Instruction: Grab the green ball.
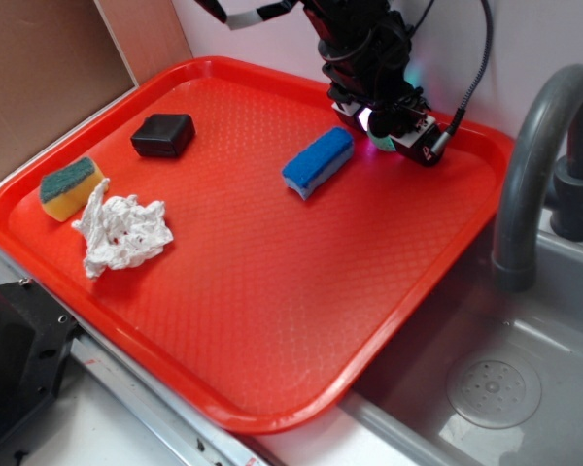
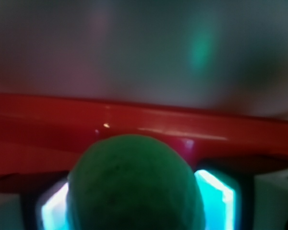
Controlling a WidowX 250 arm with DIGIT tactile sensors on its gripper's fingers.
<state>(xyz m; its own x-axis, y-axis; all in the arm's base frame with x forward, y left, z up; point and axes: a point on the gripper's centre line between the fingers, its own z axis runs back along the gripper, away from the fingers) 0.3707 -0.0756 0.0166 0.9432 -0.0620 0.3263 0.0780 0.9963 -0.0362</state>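
Exterior view: the claw (image 1: 387,124) sits low at the red tray's (image 1: 272,320) far edge, just past the blue sponge (image 1: 318,161), with the green ball (image 1: 382,143) barely peeking out under it.

Wrist view: the green ball (image 2: 134,184) fills the gap between both glowing pads (image 2: 216,191), so the claw looks clamped on it. Best bet is holding a firm squeeze and lifting straight up, clear of the rim.
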